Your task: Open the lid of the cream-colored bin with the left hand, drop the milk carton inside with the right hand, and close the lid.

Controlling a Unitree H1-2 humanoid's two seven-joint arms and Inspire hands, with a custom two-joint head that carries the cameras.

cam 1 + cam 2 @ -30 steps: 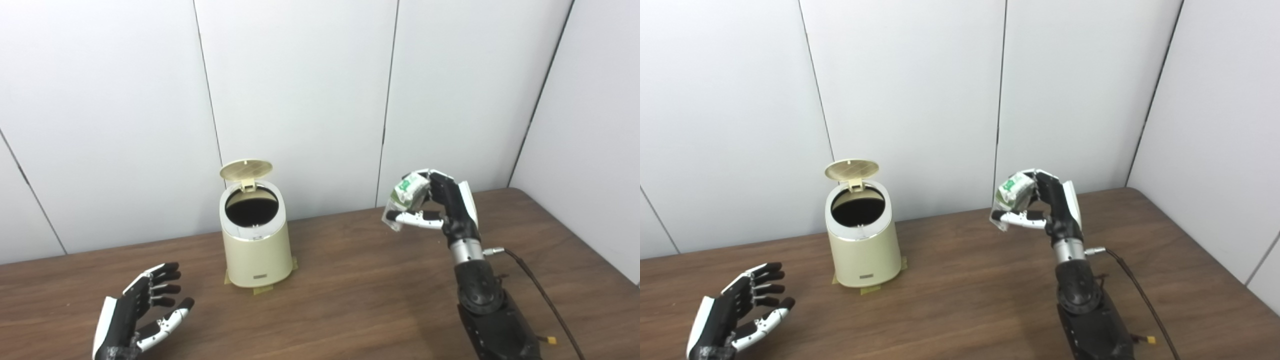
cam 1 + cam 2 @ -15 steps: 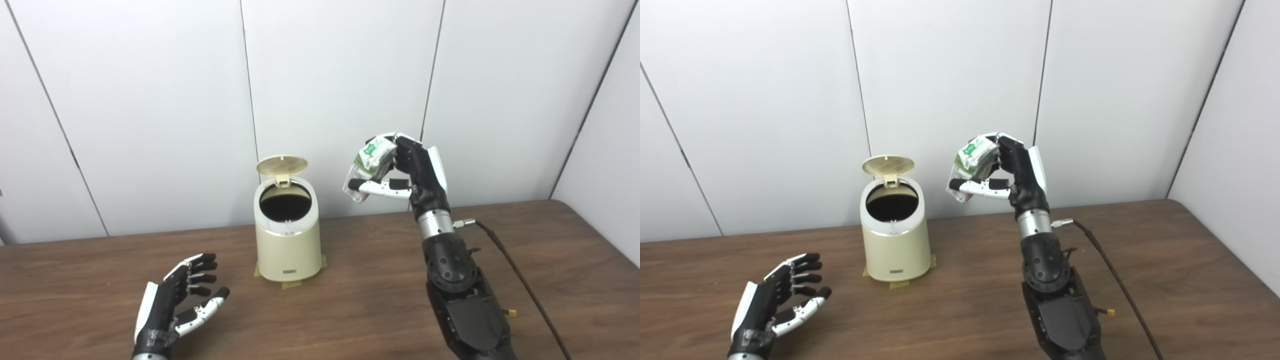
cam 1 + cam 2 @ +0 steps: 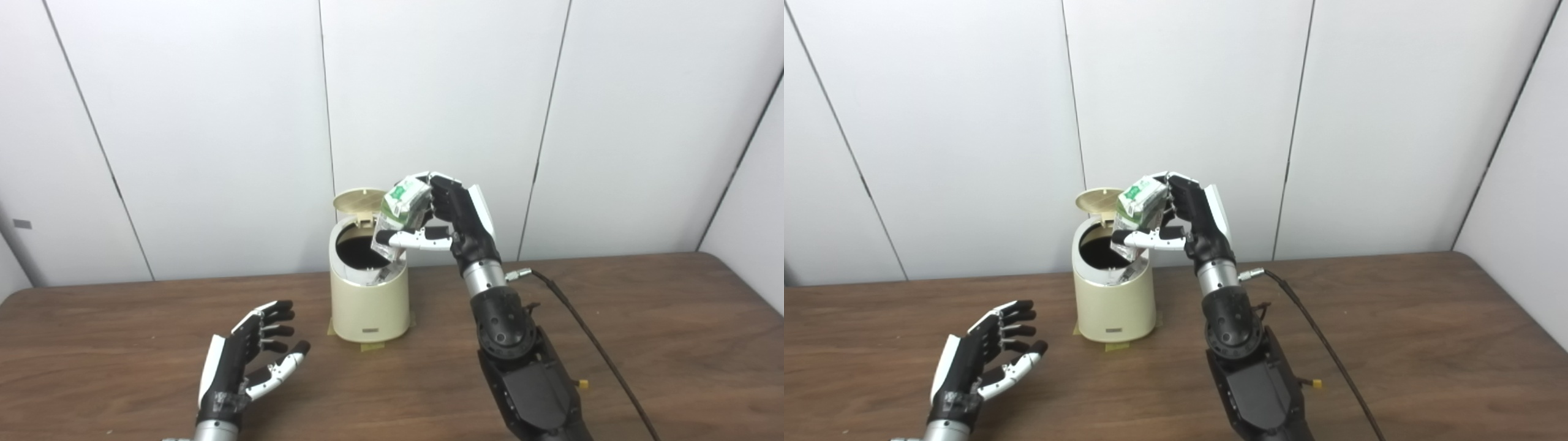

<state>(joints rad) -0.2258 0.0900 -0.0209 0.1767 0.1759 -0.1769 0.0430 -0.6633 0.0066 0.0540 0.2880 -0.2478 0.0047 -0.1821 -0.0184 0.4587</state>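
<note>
Right hand (image 3: 450, 214) clamped on milk carton (image 3: 401, 211), long axis tilted, top up-right, bottom toward open bin (image 3: 369, 300) mouth. Lid (image 3: 358, 200) up. Left hand (image 3: 251, 361) empty, fingers apart.

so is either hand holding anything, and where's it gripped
The right hand holds the milk carton around its middle, fingers behind and thumb across the front. The left hand is open and holds nothing.

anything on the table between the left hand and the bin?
No. In both eye views only bare brown table separates the open left hand from the cream bin, apart from tan tape under the bin's base.
</note>
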